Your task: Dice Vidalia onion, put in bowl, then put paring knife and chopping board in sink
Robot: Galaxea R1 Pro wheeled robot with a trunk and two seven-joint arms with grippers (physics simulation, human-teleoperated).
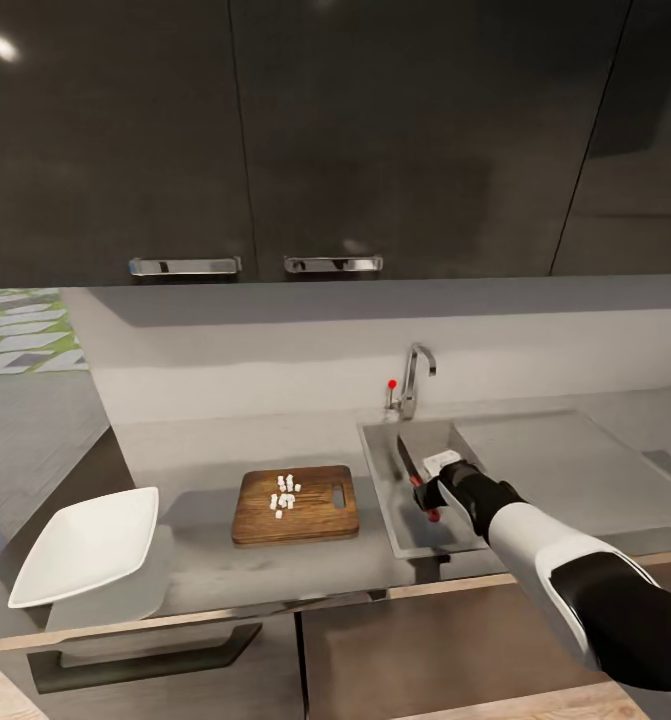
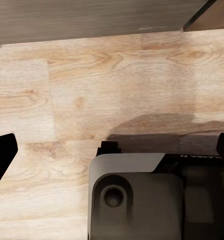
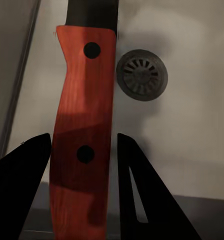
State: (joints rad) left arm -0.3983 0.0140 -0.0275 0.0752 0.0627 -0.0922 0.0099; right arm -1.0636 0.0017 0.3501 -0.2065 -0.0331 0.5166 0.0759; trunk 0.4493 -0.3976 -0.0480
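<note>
**Knife held over the basin, diced onion on the board**

The right gripper [image 1: 427, 492] is clamped on the red handle of the paring knife [image 1: 412, 466], holding it above the sink [image 1: 403, 540], with the dark blade pointing toward the far wall. In the right wrist view the two dark fingers [image 3: 22, 190] sit on either side of the handle [image 3: 84, 130], and the round drain hole [image 3: 142, 76] lies beyond it on the grey basin floor. The knife hangs between the basin's left and right walls, with open basin floor on both sides. The chrome tap [image 1: 413, 378] with its red knob stands at the far edge of the basin, and the flat drainer [image 1: 565, 470] stretches away to the right.

Left of the sink, the chopping board [image 1: 295, 505] lies flat on the countertop [image 1: 185, 450], just beside the basin's left rim. A small cluster of pale onion pieces [image 1: 284, 494] rests on its far half. Well to the left, the white bowl [image 1: 90, 547] sits at the near left end of the counter, tilted and overhanging the edge; nothing can be seen inside it.

The left gripper [image 2: 112, 150] hangs over the light wooden floor [image 2: 117, 85], its fingertips wide apart with nothing between them.
</note>
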